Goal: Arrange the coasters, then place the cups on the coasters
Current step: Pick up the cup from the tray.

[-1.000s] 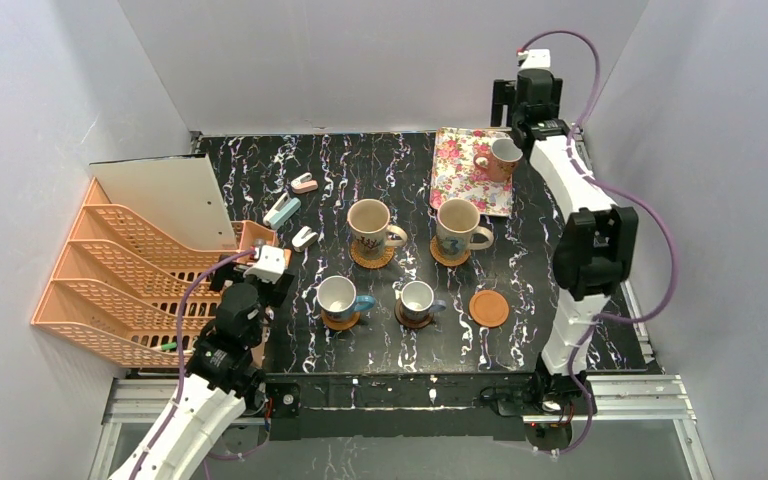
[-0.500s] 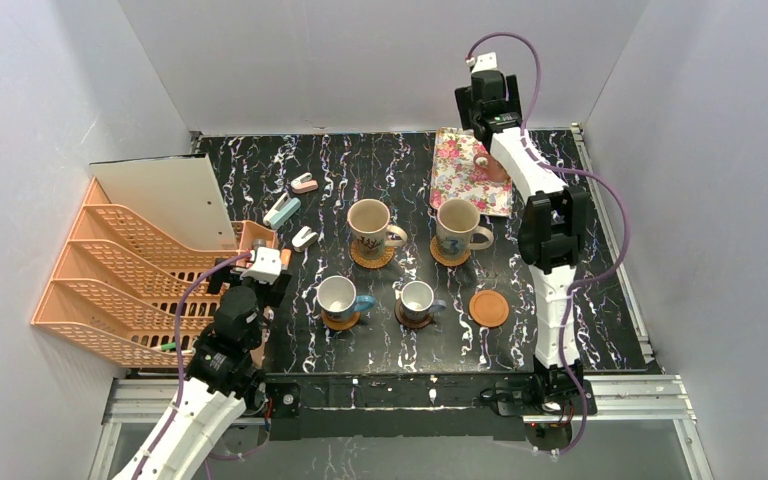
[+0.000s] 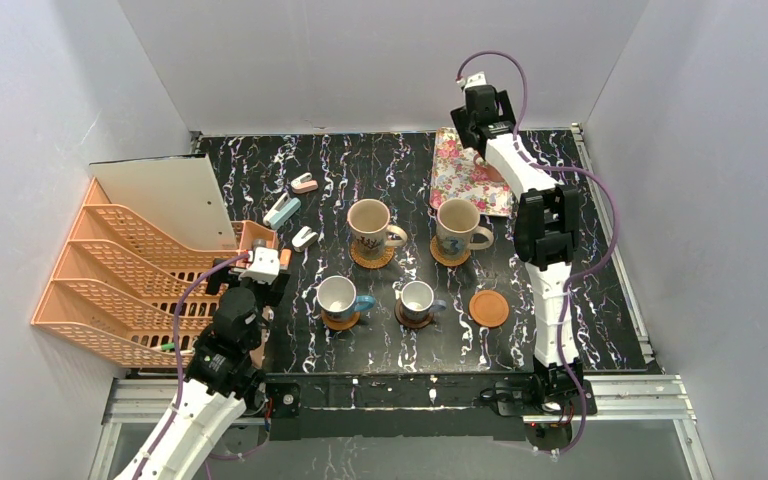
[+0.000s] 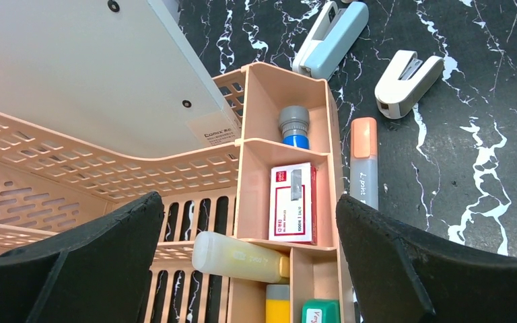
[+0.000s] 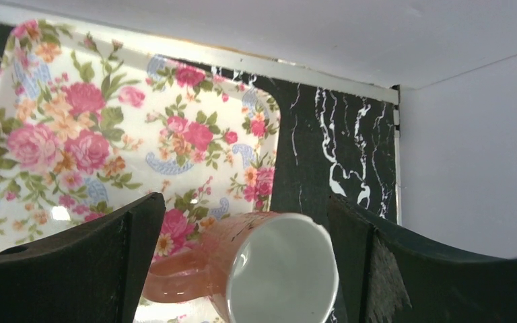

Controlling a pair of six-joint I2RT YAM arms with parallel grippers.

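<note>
Black marbled counter (image 3: 360,170), pink floral tray (image 5: 74,134) at one o'clock: our right hand (image 5: 242,262) hangs spread over the reddish white-lined mug (image 5: 276,276) there. We should descend squarely, clearing its handle.

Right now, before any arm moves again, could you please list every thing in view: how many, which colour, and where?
cups: five; two large beige and two small with white insides, all on coasters mid-table; one reddish cup on the tray
coasters: five, orange to dark brown; four under cups, one bare at the near right
tray: one, pink floral, far right
staplers: three; pink, light blue, white; left of centre
file rack: one, orange, left edge
organiser: one, orange, beside the rack, holding small stationery
highlighter: one, orange and grey, beside the organiser
table: one, black marble
left gripper: open, above the organiser
right gripper: open, above the reddish cup
</note>
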